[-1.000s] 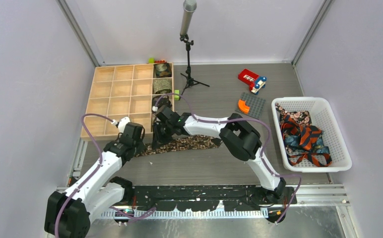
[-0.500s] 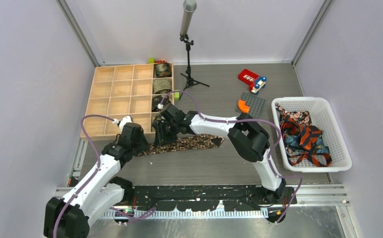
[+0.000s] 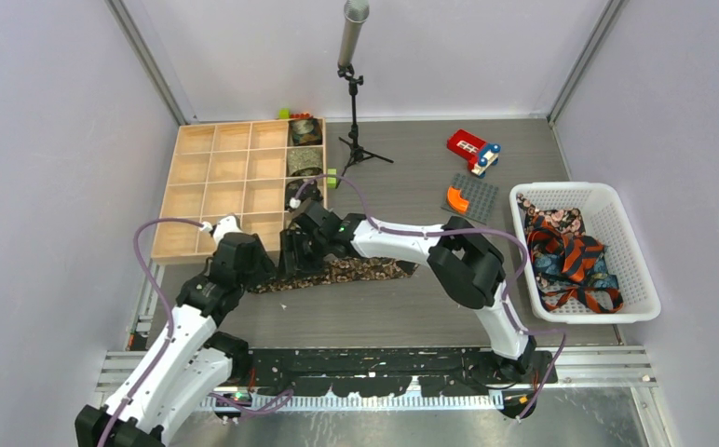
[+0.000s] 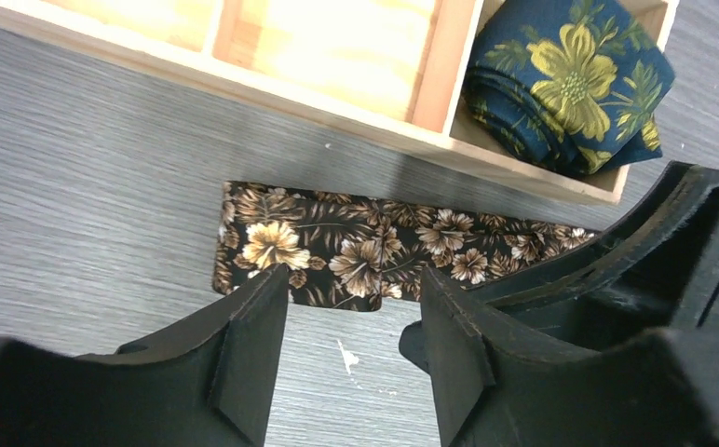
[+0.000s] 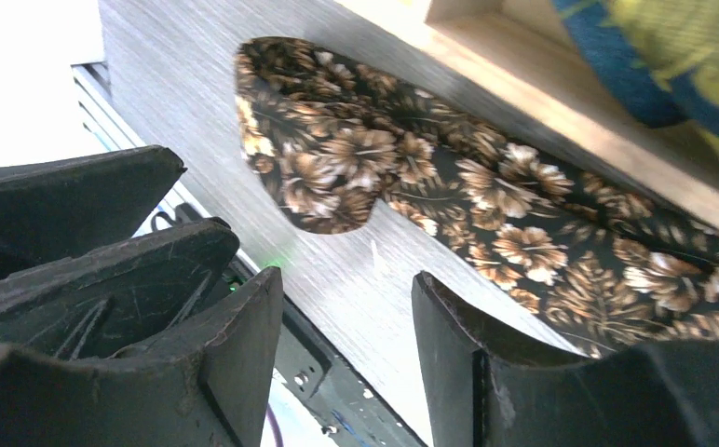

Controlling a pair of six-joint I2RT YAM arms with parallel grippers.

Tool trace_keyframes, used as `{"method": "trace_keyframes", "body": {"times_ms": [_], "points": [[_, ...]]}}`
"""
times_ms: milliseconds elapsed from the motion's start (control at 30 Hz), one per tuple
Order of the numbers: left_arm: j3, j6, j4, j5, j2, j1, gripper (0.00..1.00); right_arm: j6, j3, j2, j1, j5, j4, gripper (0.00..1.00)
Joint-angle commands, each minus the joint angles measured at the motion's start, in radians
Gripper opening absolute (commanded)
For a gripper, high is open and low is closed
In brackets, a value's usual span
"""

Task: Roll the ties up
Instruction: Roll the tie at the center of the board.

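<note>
One brown floral tie (image 4: 374, 251) lies on the desk (image 4: 86, 186), its end just ahead of the left gripper (image 4: 352, 279) and right gripper (image 5: 346, 279), both jaws open, empty

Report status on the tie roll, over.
Left gripper open, right gripper open, both above the brown tie. Tie end folded over, roll just begun. Wooden tray tight behind it.

Organizer wall (image 4: 337, 114) just beyond tie (image 4: 365, 251)
</note>
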Motion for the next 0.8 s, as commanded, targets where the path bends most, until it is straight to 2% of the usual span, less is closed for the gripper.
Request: {"method": "trace_keyframes", "body": {"times_ms": [0, 133, 233, 267, 533, 767], "points": [[0.066, 0.032, -0.092, -0.114, -0.061, -0.005, 0.58, 0.038, 0.097, -0.001, 0.016, 0.037, 0.001, 0.58], [0.069, -0.018, -0.133, -0.181, -0.092, -0.005, 0.70, 0.050, 0.165, 0.039, 0.021, 0.082, -0.058, 0.59], [0.082, -0.072, -0.187, -0.243, -0.096, -0.004, 0.86, 0.058, 0.215, 0.080, 0.023, 0.115, -0.111, 0.59], [0.086, -0.077, -0.193, -0.252, -0.096, -0.003, 0.89, 0.057, 0.236, 0.094, 0.025, 0.126, -0.134, 0.58], [0.088, -0.084, -0.206, -0.270, -0.099, -0.003, 0.91, 0.052, 0.325, 0.171, 0.046, 0.144, -0.186, 0.49], [0.076, -0.091, -0.196, -0.275, -0.111, -0.003, 0.88, 0.051, 0.293, 0.170, 0.045, 0.149, -0.161, 0.28]]}}
